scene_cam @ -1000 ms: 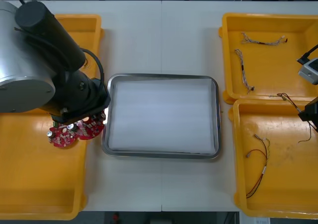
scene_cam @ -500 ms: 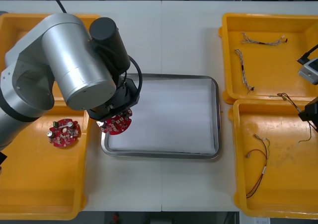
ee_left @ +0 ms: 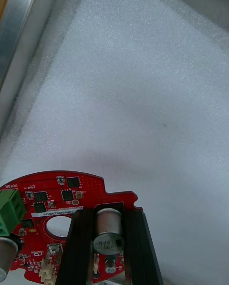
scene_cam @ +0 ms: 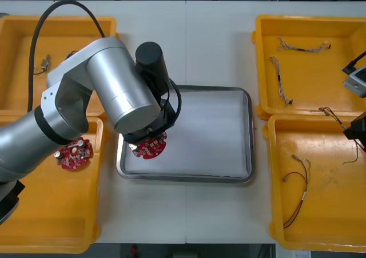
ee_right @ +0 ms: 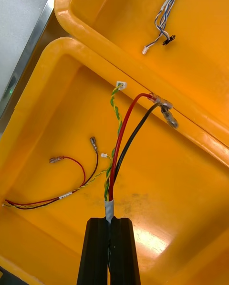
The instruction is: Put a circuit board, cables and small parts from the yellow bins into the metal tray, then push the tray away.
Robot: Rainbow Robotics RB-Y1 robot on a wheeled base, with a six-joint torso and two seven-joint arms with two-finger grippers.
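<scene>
My left gripper (scene_cam: pixel 146 143) hangs over the left part of the metal tray (scene_cam: pixel 243 98), shut on a round red circuit board (scene_cam: pixel 154 150). In the left wrist view its fingers (ee_left: pixel 81 247) clamp a silver cylinder on the board (ee_left: pixel 52 204), just above the tray's white lining (ee_left: pixel 143 99). A second red board (scene_cam: pixel 73 153) lies in the left near yellow bin (scene_cam: pixel 34 212). At the right edge, my right gripper (scene_cam: pixel 354 129) stays over the right near bin (scene_cam: pixel 326 212); this gripper (ee_right: pixel 109 247) is shut on a bundle of red, black and yellow-green cables (ee_right: pixel 119 137).
A red and black cable (scene_cam: pixel 298 189) lies in the right near bin. Blue and white twisted cables (scene_cam: pixel 280 80) lie in the right far bin (scene_cam: pixel 320 23). A small part (scene_cam: pixel 41 64) sits in the left far bin (scene_cam: pixel 17 98).
The left arm has carried the circuit board rightward, from the left near bin over the tray's left rim into the tray. The right arm has not moved.
</scene>
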